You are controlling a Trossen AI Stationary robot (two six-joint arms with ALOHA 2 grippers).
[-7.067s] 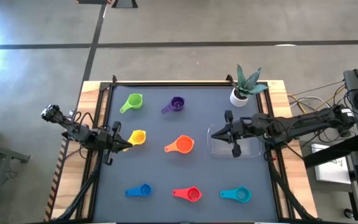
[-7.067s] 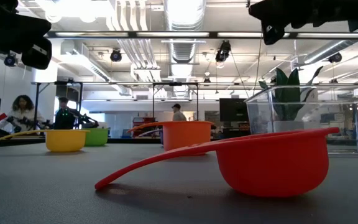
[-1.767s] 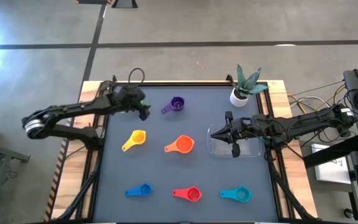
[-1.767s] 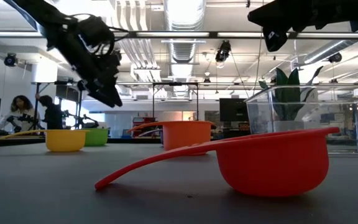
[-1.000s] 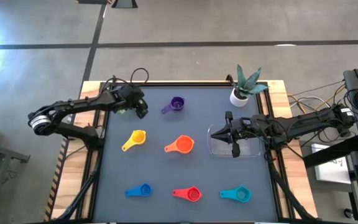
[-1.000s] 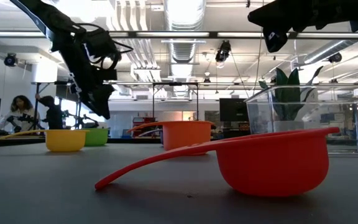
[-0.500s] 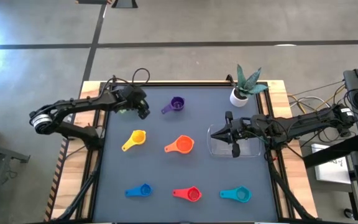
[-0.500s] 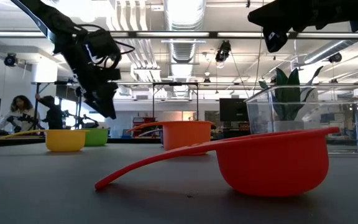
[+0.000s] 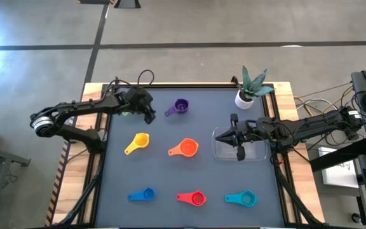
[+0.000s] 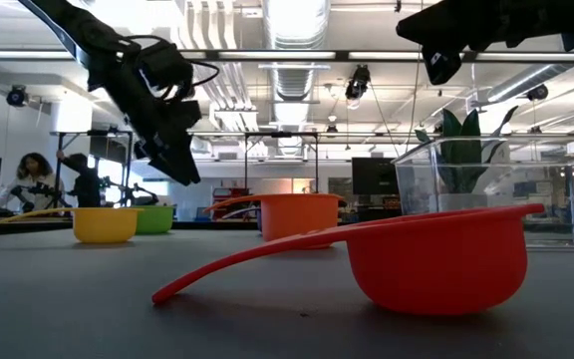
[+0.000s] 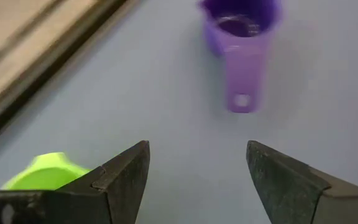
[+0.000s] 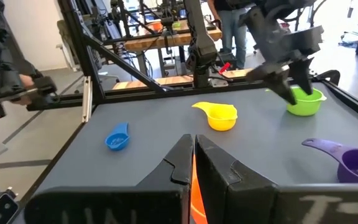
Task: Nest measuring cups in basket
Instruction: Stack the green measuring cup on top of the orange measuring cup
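I have the left gripper (image 9: 150, 116) hanging with its jaws wide and empty, just beside the green cup (image 11: 45, 173), between it and the purple cup (image 9: 180, 106); the purple one, well apart from the basket (image 9: 220, 151), is my pick, I judge. To do it well I'd go on toward the purple cup's handle, come down straight, and pinch the rim or the handle root squarely so the cup doesn't skate. The green cup's handle is hidden under my arm, so I can't tell its axis; the purple cup's handle runs toward the green cup, away from the basket. The right gripper (image 9: 236, 138) waits closed above the basket
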